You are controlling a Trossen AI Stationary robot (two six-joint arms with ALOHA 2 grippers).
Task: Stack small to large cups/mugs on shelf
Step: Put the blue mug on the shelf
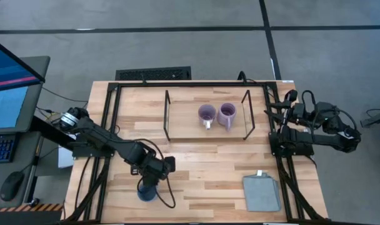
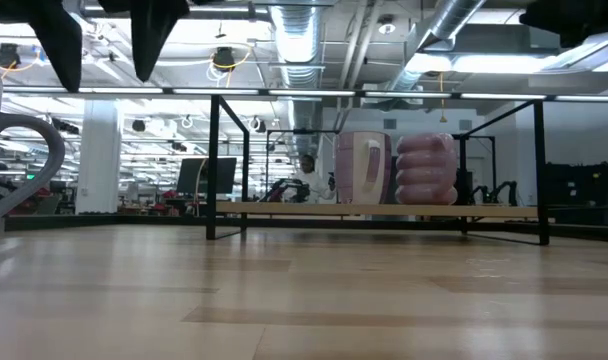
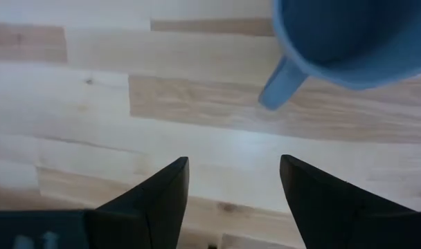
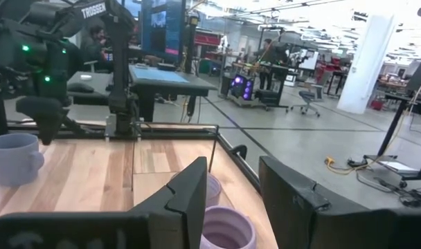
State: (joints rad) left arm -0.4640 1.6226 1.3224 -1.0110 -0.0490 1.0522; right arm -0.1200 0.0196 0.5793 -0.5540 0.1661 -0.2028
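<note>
Judging from how things lie, the task is partly done: two purple mugs [image 1: 217,115] are already set on the shelf [image 1: 184,128], side by side and touching or nearly so, well away from the left gripper [image 1: 154,175]. They are not nested; each is seen standing on the board on its own.

The blue mug [image 1: 145,191] is left. It is found on the table [image 1: 202,162], just beside the left gripper and slightly ahead of its fingertips. In the left wrist view the mug [image 3: 349,41] is seen ahead of the fingers [image 3: 162,197] and off to the right, its handle turned toward them, with bare wood between. The fingers are spread apart and nothing is held; no contact with the mug is shown.

The right gripper [image 4: 231,200] is parked at the table's right edge, with the shelf's mugs just ahead of its fingers; its fingers are parted and empty. A grey cloth [image 1: 262,192] is seen on the table, well apart from both grippers.

What remains, it is judged: the blue mug must be grasped, carried to the shelf, and the three mugs ordered by size. Whether stacking inside one another is meant cannot be told.
</note>
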